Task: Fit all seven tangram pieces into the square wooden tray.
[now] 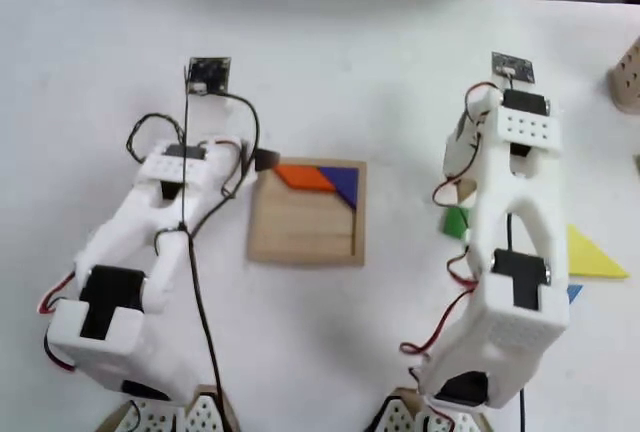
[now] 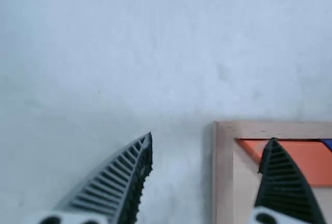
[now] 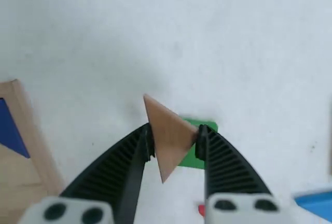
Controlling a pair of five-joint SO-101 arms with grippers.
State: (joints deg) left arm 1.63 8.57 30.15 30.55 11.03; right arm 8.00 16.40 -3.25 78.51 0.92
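White worktop (image 1: 330,32) surrounds the wooden tray (image 1: 300,237) on every side. Left gripper (image 2: 210,138) gapes astride its left rim; right gripper (image 3: 175,132) pinches a tan triangle (image 3: 167,149) to the tray's right.

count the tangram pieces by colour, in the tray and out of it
orange tangram piece in the square wooden tray: 1
dark blue piece in the tray: 1
green piece: 1
yellow triangle: 1
light blue piece: 1
tan triangle in the right gripper: 1
total: 6, plus a red sliver too small to tell
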